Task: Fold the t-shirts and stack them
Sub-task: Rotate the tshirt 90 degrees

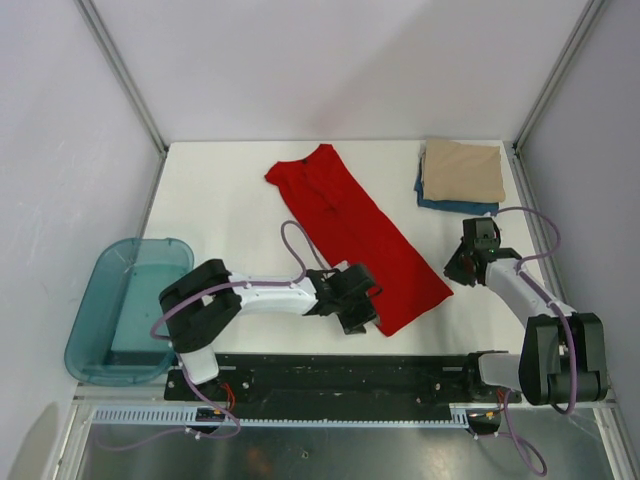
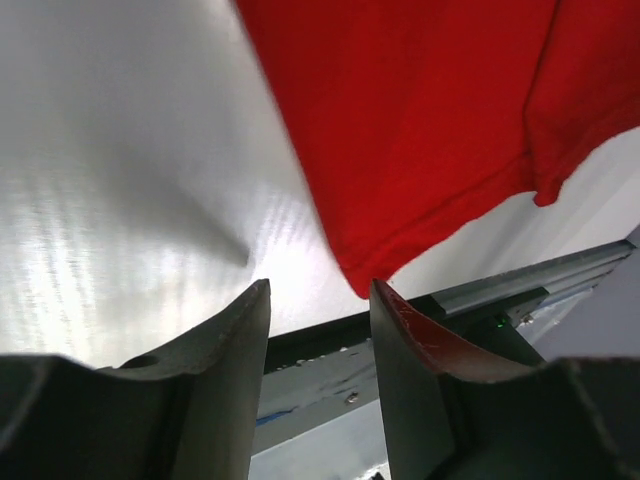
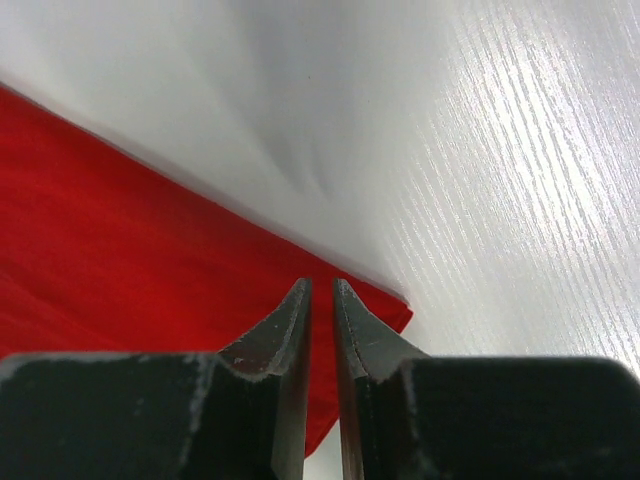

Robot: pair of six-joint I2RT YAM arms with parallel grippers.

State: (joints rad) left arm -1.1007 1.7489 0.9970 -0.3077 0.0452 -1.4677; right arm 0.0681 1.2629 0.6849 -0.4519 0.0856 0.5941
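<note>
The red t-shirt [image 1: 350, 225] lies folded into a long strip, slanting from the back middle to the front right of the table. My left gripper [image 1: 358, 312] is open at the strip's near end. In the left wrist view the shirt [image 2: 420, 120] ends in a corner just above the right finger, and the gripper [image 2: 320, 288] holds nothing. My right gripper [image 1: 458, 270] is at the strip's right corner. Its jaws [image 3: 322, 285] are almost together over the red cloth [image 3: 120, 240], with no cloth visibly pinched. The tan t-shirt [image 1: 462, 170] lies folded on the dark blue t-shirt [image 1: 455, 206] at the back right.
A translucent teal tub [image 1: 125, 310] sits at the table's left edge beside the left arm's base. A black rail [image 1: 340, 372] runs along the near edge. Metal frame posts [image 1: 120, 70] stand at the back corners.
</note>
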